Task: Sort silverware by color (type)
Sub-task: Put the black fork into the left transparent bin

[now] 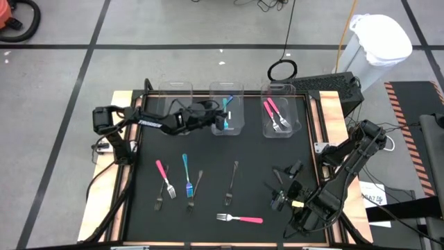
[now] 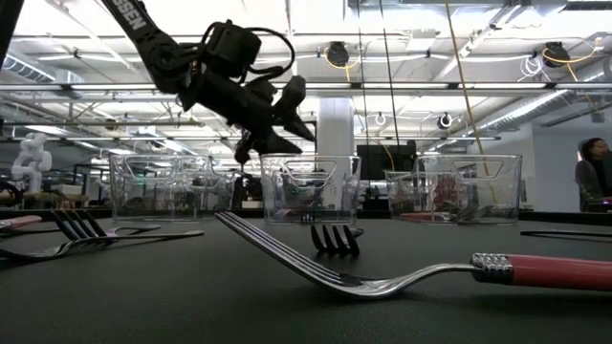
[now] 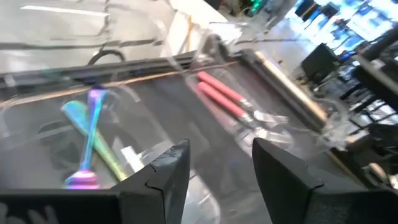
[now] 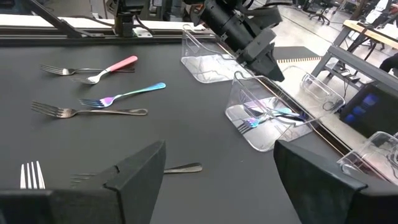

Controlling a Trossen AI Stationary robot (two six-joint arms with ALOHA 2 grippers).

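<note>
Three clear bins stand along the mat's far edge. The middle bin (image 1: 226, 117) holds two teal forks (image 3: 90, 140), and the right bin (image 1: 280, 117) holds pink forks (image 3: 225, 98). My left gripper (image 3: 217, 180) hovers open just above the middle bin's left rim (image 1: 219, 115), with nothing between its fingers. On the mat lie a pink fork (image 1: 164, 177), a teal fork (image 1: 187, 175), three dark forks (image 1: 197, 182) (image 1: 232, 182) and another pink fork (image 1: 239, 219). My right gripper (image 1: 284, 179) waits open above the mat's near right part.
A third clear bin (image 1: 175, 97) stands left of the middle one, under my left arm. A dark fork's handle (image 4: 181, 168) lies on the mat below my right gripper. Wooden rails (image 1: 326, 118) border the mat. A white bin (image 1: 380, 42) stands beyond the table.
</note>
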